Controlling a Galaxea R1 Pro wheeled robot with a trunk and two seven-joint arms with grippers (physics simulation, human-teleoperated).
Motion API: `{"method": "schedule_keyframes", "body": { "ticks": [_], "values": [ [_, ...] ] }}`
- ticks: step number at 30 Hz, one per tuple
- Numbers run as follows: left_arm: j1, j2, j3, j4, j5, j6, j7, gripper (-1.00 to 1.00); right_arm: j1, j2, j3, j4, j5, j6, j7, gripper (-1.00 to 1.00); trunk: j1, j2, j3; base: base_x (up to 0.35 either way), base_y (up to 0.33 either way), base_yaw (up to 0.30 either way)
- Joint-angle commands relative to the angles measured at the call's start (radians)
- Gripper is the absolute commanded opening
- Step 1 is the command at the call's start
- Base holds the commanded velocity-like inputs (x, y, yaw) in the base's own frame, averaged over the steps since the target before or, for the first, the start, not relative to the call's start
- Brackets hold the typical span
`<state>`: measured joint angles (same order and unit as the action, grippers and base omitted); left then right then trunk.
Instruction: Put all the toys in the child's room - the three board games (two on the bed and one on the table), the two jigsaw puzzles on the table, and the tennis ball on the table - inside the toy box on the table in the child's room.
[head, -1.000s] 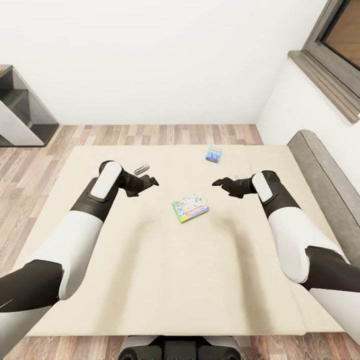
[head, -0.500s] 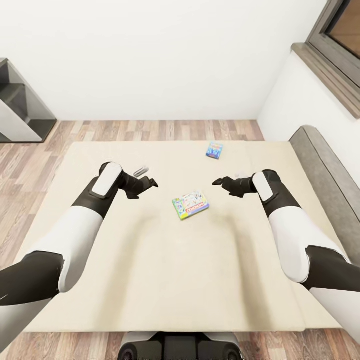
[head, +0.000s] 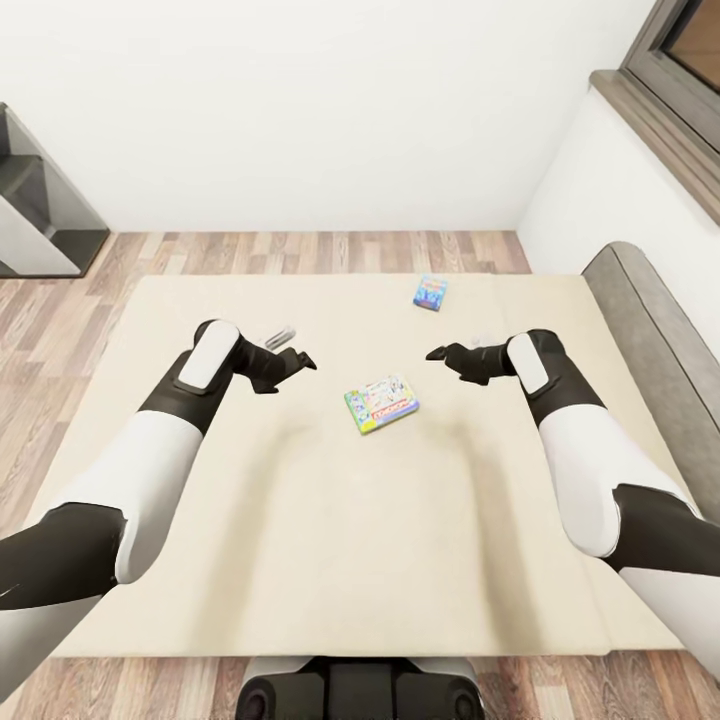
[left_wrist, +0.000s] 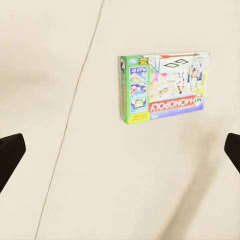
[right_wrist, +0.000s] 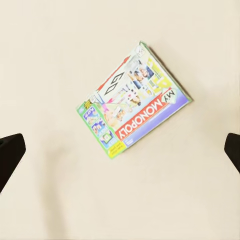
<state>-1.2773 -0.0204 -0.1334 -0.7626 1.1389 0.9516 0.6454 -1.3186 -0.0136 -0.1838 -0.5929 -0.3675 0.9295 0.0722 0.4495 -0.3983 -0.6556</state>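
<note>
While both arms are held out over the bed (head: 300, 560), the green-edged "MY MONOPOLY" box (head: 381, 404) is seen lying flat on the mattress between the two grippers. The smaller light-blue game box (head: 431, 292) lies well apart, near the far edge. The left gripper (head: 296, 361) and the right gripper (head: 444, 354) are spread wide and nothing is held. The picking of the first bed game is judged to be in hand; a descent over the Monopoly box is called for next.
</note>
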Motion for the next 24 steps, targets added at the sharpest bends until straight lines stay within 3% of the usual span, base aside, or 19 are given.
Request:
{"method": "schedule_keyframes", "body": {
  "ticks": [1, 19, 24],
  "values": [
    [-0.001, 0.001, -0.001, -0.002, 0.011, 0.002, 0.010, 1.00, -0.004, 0.001, -0.004, -0.002, 0.009, 0.005, 0.007, 1.00, 0.000, -0.002, -0.003, 0.000, 0.000, 0.000],
    [-0.001, 0.005, 0.003, -0.009, 0.015, 0.005, 0.006, 1.00, -0.019, 0.004, -0.002, -0.007, 0.008, 0.005, 0.010, 1.00, 0.000, -0.002, -0.032, 0.000, 0.000, 0.005],
    [0.003, 0.007, 0.051, -0.006, 0.007, -0.013, 0.005, 1.00, -0.022, 0.003, -0.003, -0.008, 0.008, 0.005, 0.014, 1.00, 0.000, -0.002, -0.041, 0.000, 0.000, 0.053]
  ]
}}
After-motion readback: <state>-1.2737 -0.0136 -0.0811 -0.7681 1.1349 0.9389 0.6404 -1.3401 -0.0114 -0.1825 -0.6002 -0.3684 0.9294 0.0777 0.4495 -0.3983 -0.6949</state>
